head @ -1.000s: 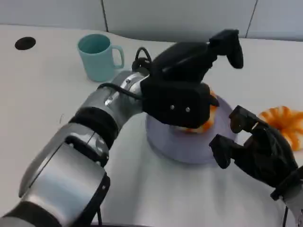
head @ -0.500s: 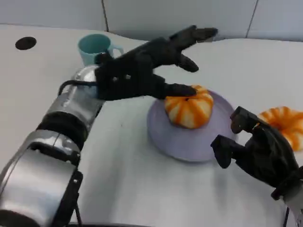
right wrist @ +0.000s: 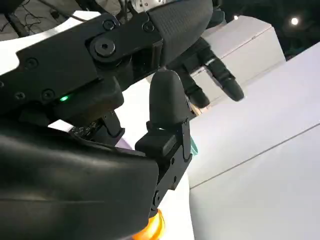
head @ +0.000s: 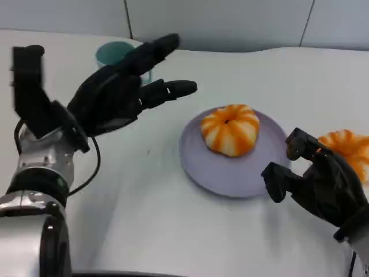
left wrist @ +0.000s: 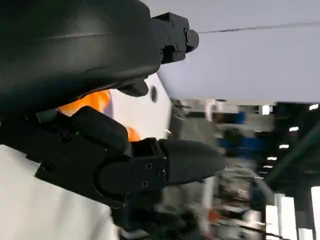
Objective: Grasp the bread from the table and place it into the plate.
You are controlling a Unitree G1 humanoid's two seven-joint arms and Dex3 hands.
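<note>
Back came the left hand (head: 115,92), pulled away from the plate (head: 214,173) toward nine o'clock since a second ago, when it was draped right over the bread (head: 230,129). It hung above the table (head: 173,231) with fingers spread wide and nothing in them, released, the longest one reaching over the teal mug (head: 115,53) behind it. Open white tabletop lay between those fingertips and the plate's rim at nine o'clock, and more bare surface ran from the rim toward the near edge at six o'clock.

On the lavender plate sat the bread, the orange-and-white striped bun, set toward the plate's twelve o'clock side with bare plate showing at its six o'clock. It had been delivered and sat free of both hands.

Over at three o'clock the right hand (head: 314,184) hovered just off the plate's rim, same spot as before, fingers half curled and apart, gripping nothing. Beyond it, at the picture's right edge, lay a second striped bun (head: 349,147) on the table, partly hidden by that hand.
</note>
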